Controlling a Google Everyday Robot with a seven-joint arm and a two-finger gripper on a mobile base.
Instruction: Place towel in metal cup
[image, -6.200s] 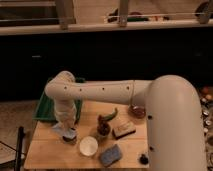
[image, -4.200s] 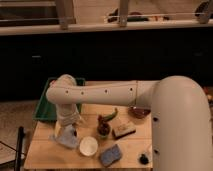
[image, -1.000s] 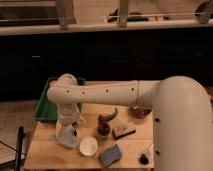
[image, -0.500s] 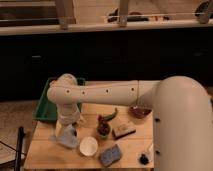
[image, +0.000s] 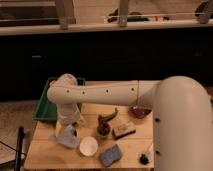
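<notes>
Hovering over the desk's (image: 44, 157) 9 o'clock side, the gripper (image: 68, 121) is hanging from the wrist just above the towel (image: 66, 136). Whether it is clamping the cloth or is free of it, I cannot tell. The towel is lying as a pale, rumpled heap at 8 o'clock on the desk, touching or nearly touching the gripper's tip. The metal cup is not showing as a separate thing and may be sitting hidden under the heap. A white cup (image: 88, 145) is standing at the towel's 4 o'clock, and a tray (image: 44, 102) is sitting at its 12 o'clock. By my judgement the task is nearing its end: the towel is looking delivered to the spot, but whether it is resting inside the cup is not showing, so pressing it in and lifting clear may be remaining.
</notes>
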